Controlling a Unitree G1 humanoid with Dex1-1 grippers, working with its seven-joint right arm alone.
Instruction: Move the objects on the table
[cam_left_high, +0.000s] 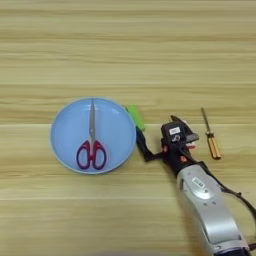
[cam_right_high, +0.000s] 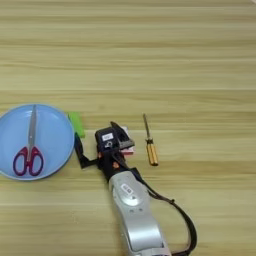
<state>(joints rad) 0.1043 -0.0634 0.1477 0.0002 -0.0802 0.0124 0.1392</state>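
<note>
A round light-blue plate (cam_left_high: 67, 130) lies on the table (cam_left_high: 125, 50) at centre left. Red-handled scissors (cam_left_high: 91, 145) rest in it, blades pointing away. A small bright green block (cam_left_high: 135, 117) lies against the plate's right rim. My right gripper (cam_left_high: 157, 136) is open just right of the plate. One black finger (cam_left_high: 143, 149) reaches toward the rim just below the green block, the other (cam_left_high: 177, 122) points up. A red-and-white flat box (cam_right_high: 128, 146) is mostly hidden under the gripper's body. The orange-handled screwdriver (cam_left_high: 211, 135) lies to the right, apart from the gripper.
My silver forearm (cam_left_high: 207, 205) comes in from the bottom right, with a black cable (cam_right_high: 180, 220) looping beside it. Bare wood stretches across the far half of the table.
</note>
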